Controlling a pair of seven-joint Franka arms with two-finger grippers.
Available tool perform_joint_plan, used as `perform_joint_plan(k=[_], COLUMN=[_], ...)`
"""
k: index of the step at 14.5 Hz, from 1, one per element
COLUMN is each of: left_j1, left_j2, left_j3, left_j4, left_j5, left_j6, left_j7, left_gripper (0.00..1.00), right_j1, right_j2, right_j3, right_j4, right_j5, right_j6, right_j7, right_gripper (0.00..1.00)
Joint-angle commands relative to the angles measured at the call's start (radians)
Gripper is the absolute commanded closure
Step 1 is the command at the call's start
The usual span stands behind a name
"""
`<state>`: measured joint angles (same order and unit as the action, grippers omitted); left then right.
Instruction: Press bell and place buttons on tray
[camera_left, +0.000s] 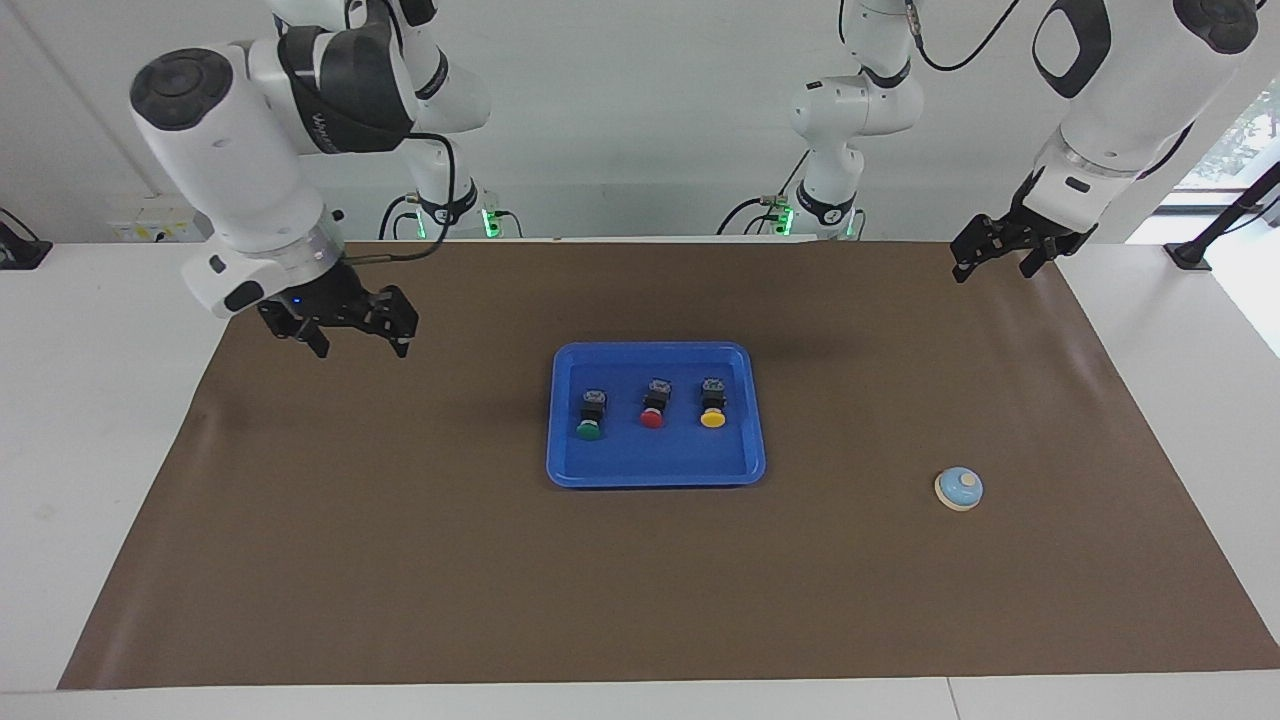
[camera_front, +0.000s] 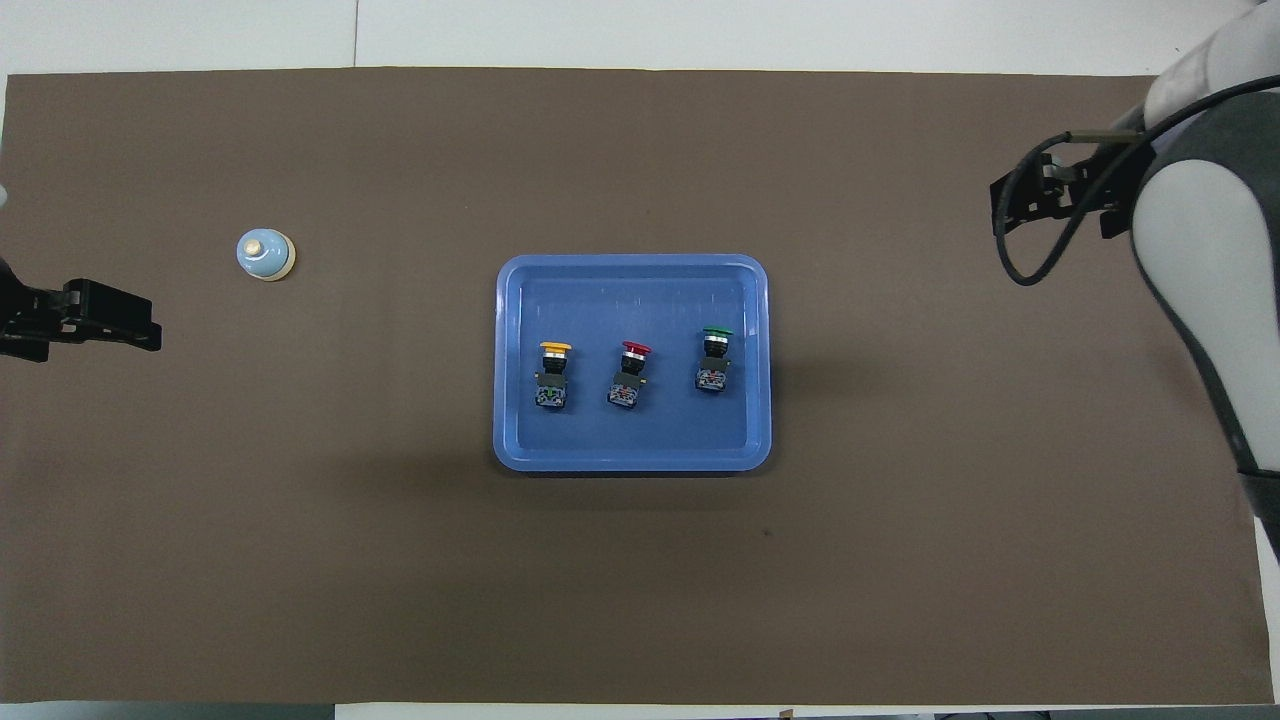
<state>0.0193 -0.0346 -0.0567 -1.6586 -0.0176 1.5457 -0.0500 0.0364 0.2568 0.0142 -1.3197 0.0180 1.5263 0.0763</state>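
Note:
The blue tray sits mid-table on the brown mat. Three buttons lie in it in a row, caps pointing away from the robots: yellow toward the left arm's end, red in the middle, green toward the right arm's end. The light-blue bell stands on the mat toward the left arm's end, level with the tray's farther rim. My left gripper hangs open and empty over the mat's left-arm end. My right gripper hangs open and empty over the right-arm end.
The brown mat covers most of the white table. Both arm bases stand at the robots' edge of the table. A black cable loops off the right wrist.

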Motion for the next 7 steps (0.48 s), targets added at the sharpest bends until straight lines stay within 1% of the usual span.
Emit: perform_joint_plan(k=[1,3,7], left_j1=[0.002,0.002,0.002], left_j2=[-0.014,-0.014,-0.014], left_j3=[0.002,0.002,0.002], left_j4=[-0.007,-0.007,-0.007], left_j5=[-0.013,-0.013,-0.013], left_j6=[-0.007,-0.007,-0.007], left_j7=[0.006,0.006,0.006], left_gripper=[0.0,0.0,0.0], right_j1=[-0.047,-0.064,-0.069], right_j2=[-0.077,-0.14,-0.307], right_j3=[0.013,0.013,0.015], right_j4=[-0.061,-0.111,-0.309], right_j5=[0.0,0.0,0.0], right_j6=[-0.041,-0.066,-0.054], right_j7=[-0.052,-0.053,-0.043], right_gripper=[0.0,0.0,0.0])
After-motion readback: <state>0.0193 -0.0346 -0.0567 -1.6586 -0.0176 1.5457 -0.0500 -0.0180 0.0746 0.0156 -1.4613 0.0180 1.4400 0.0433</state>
